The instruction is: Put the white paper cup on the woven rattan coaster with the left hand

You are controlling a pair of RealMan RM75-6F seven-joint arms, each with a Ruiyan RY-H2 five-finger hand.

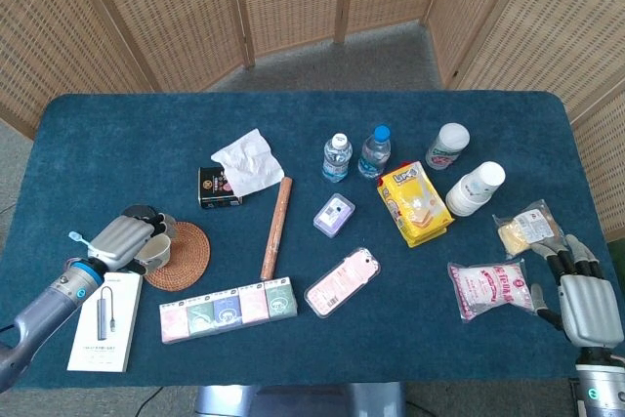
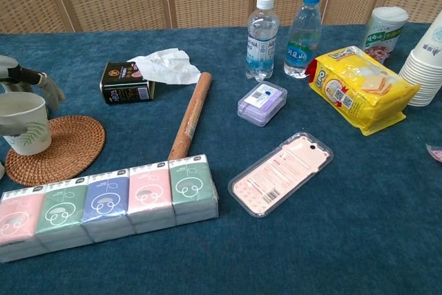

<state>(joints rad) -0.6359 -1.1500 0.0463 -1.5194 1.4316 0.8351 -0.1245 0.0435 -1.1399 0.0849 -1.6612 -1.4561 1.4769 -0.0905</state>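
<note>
The white paper cup (image 2: 25, 123), printed with a green leaf, stands upright over the left part of the woven rattan coaster (image 2: 65, 146). Whether its base touches the coaster I cannot tell. My left hand (image 1: 123, 235) wraps round the cup (image 1: 154, 253) from the left and holds it, with fingers (image 2: 47, 86) curved behind the rim. In the head view the cup overlaps the left edge of the coaster (image 1: 186, 256). My right hand (image 1: 582, 292) hangs at the table's front right corner, fingers apart and empty; the chest view does not show it.
A row of tissue packs (image 2: 103, 202) lies just in front of the coaster. A wooden rolling pin (image 2: 191, 114) lies to its right, with a black tin (image 2: 124, 83) and crumpled tissue (image 2: 164, 63) behind. A booklet with a hub (image 1: 104, 324) lies under my left forearm.
</note>
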